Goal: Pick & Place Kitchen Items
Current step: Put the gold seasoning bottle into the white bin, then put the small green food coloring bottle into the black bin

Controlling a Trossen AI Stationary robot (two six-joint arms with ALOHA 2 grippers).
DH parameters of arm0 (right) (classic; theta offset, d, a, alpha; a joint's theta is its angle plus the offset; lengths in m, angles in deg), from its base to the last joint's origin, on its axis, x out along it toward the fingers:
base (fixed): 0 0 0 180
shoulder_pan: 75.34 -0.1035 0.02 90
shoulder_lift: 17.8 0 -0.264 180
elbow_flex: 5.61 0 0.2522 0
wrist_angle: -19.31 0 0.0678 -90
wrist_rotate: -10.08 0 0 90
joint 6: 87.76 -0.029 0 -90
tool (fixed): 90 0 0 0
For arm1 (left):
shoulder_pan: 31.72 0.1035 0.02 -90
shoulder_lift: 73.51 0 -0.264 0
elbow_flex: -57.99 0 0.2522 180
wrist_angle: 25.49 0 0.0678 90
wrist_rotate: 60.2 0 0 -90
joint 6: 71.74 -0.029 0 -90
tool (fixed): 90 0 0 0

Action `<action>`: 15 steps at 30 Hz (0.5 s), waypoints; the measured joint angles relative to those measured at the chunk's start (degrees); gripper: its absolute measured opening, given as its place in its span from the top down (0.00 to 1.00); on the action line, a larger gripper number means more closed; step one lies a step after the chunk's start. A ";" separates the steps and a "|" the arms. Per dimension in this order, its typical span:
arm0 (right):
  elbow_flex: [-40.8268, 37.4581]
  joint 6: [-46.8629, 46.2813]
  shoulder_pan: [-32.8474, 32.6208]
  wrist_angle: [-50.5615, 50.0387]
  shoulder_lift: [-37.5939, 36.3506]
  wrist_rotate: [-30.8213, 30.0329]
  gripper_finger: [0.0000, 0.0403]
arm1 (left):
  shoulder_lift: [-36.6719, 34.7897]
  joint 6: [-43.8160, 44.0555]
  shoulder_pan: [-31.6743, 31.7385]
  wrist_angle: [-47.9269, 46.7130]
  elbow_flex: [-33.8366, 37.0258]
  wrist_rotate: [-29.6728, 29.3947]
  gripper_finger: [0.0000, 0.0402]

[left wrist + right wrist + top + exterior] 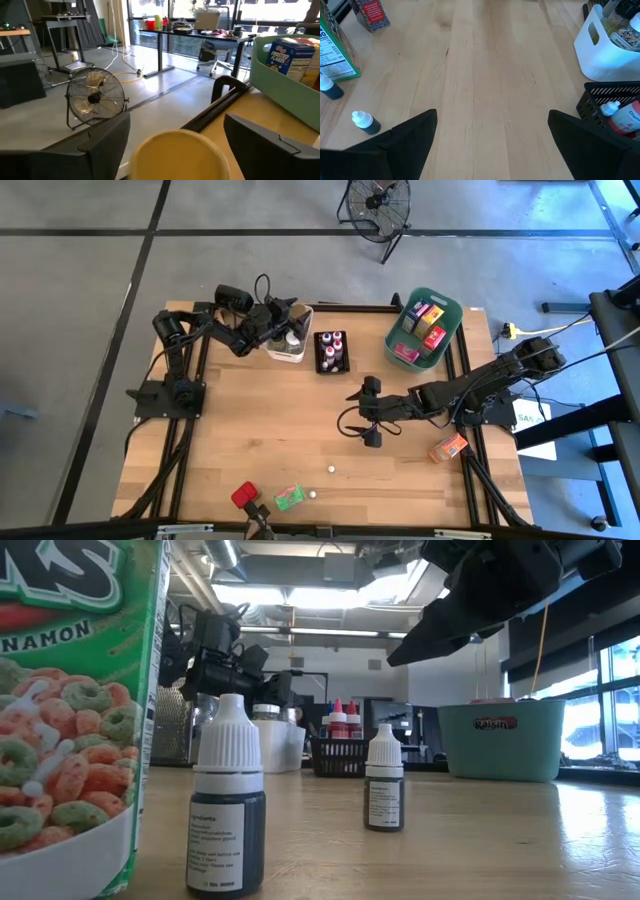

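My left gripper [297,312] hovers over the white bin [287,345] at the table's far side. In the left wrist view its open fingers [102,145] stand on either side of a jar's round yellow lid [181,156]. My right gripper [370,416] hangs open above bare wood mid-table, with nothing between its fingers [405,142]. Two small white-capped dropper bottles [228,802] [385,780] stand upright on the table near its front edge. A green cereal box [70,710], a red packet [244,496] and an orange packet [448,447] lie loose on the table. My left gripper has the yellow lid [150,150] between its fingers, which point level. Whether the fingers touch the lid I cannot tell.
A black bin [332,352] with red-capped bottles stands beside the white bin. A teal bin [398,340] holds several packets at the far right. A grey grater [180,725] stands at the far left. A fan [378,205] stands on the floor beyond the table.
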 joint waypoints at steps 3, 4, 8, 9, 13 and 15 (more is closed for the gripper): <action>0.00 0.00 0.00 0.00 0.00 0.01 0.05 | 0.00 0.00 0.00 -0.03 0.00 0.00 0.18; 0.00 0.00 0.00 0.00 0.00 0.01 0.05 | 0.00 0.00 0.00 -0.04 0.00 0.00 0.17; 0.00 0.00 -0.02 0.00 0.00 0.12 0.05 | 0.00 -0.01 0.00 0.45 0.00 0.00 0.14; 0.00 0.00 0.00 0.00 0.00 0.14 0.05 | 0.00 -0.02 0.00 1.33 0.00 0.00 0.13; 0.00 0.00 0.00 -0.02 0.00 0.12 0.05 | -1.26 -0.51 0.00 2.88 -0.02 3.38 0.13; 0.00 -0.06 -0.02 -0.02 0.00 0.15 0.05 | -2.69 -1.16 0.00 2.72 0.00 5.78 0.13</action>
